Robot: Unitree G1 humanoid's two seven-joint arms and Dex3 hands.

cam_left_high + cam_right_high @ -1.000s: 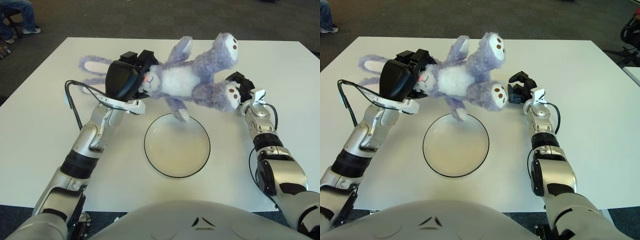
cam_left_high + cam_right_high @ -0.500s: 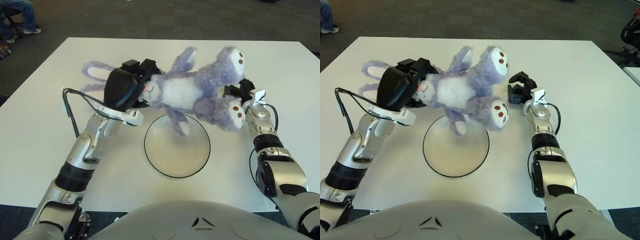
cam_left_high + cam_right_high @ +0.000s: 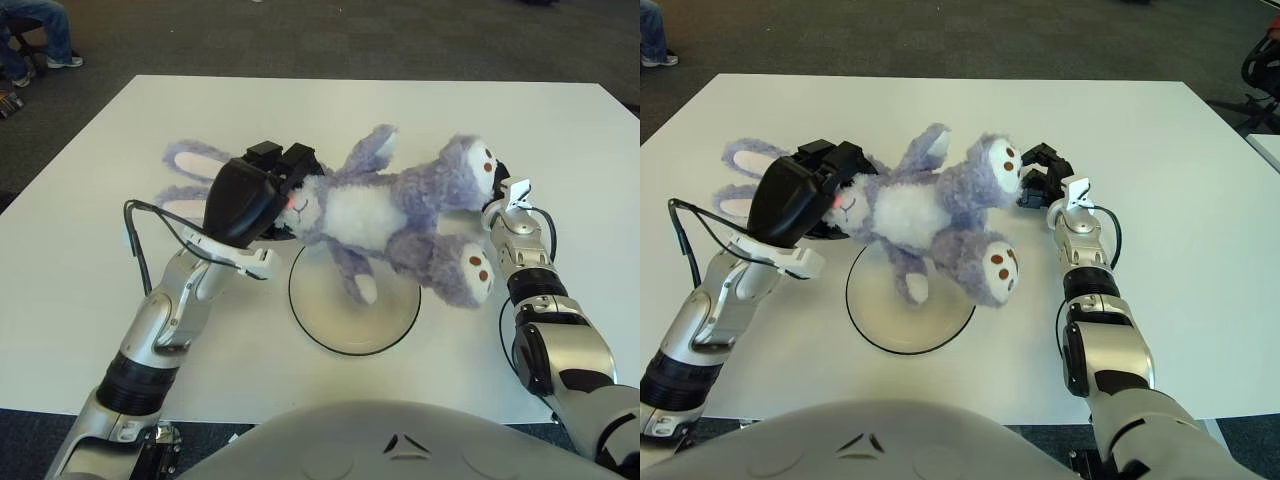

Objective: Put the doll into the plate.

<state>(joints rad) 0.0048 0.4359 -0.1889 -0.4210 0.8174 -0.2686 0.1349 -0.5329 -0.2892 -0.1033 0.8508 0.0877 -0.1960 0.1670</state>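
Fingers of the left hand [image 3: 270, 180] clamp the fluffy purple plush rabbit doll [image 3: 375, 210] by its head, its long axis crossing above the round white black-rimmed plate [image 3: 400, 320]; right hand [image 3: 1045, 180] beside 1 foot, grip unclear.

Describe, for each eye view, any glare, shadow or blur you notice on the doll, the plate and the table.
Left eye view: even light, no glare on the table; the doll, held by the left hand, casts a soft shadow into the plate. Right eye view: the plate rim reads crisp, no blur; the right hand shows beside the doll's foot.
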